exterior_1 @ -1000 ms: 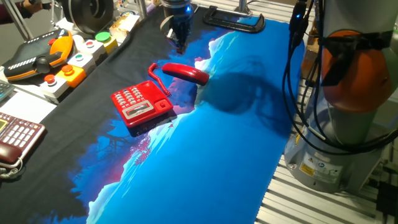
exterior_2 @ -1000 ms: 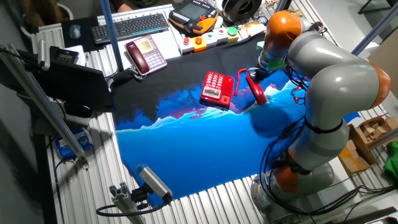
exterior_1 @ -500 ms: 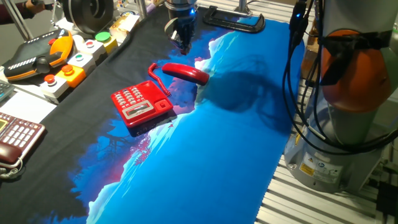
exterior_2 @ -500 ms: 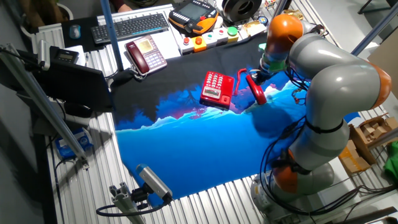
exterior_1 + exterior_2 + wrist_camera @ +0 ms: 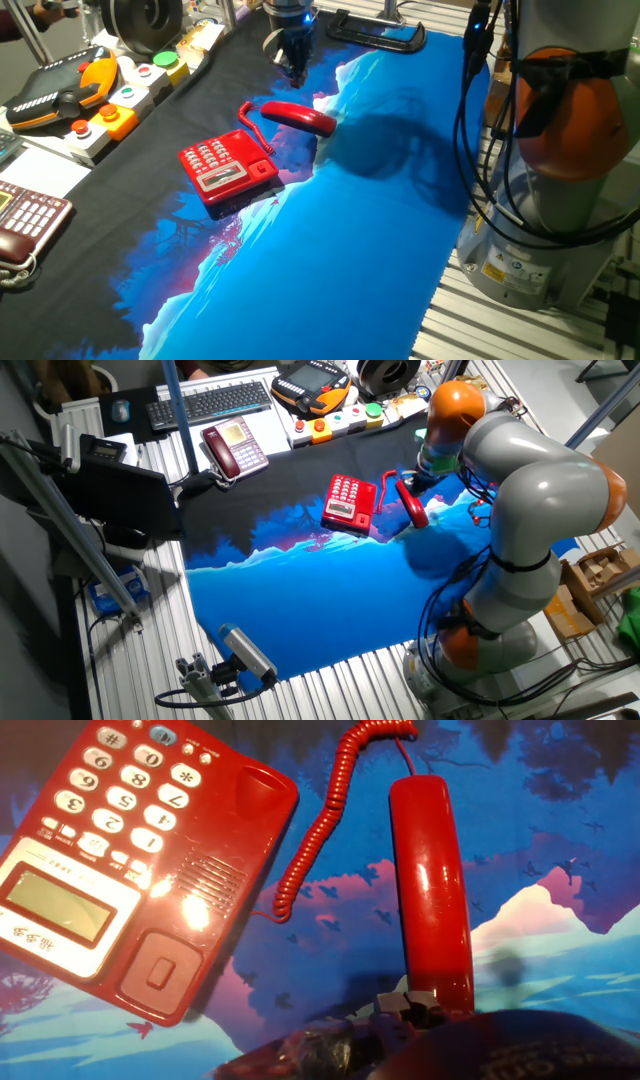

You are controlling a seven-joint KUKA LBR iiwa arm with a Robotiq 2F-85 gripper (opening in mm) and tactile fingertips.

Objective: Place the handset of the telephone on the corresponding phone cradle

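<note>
The gripper [image 5: 291, 68] hangs above the far end of the handset [image 5: 298, 116], not touching it, and the fingers are closed. The handset lies flat on the blue cloth [image 5: 350, 250] just beside the telephone [image 5: 227, 167], joined by its coiled cord [image 5: 320, 825], so the phone cradle [image 5: 205, 900] sits bare. I'd drop straight down and grab mid-body across the narrow width, clear of the cord, so it doesn't tip.
</note>
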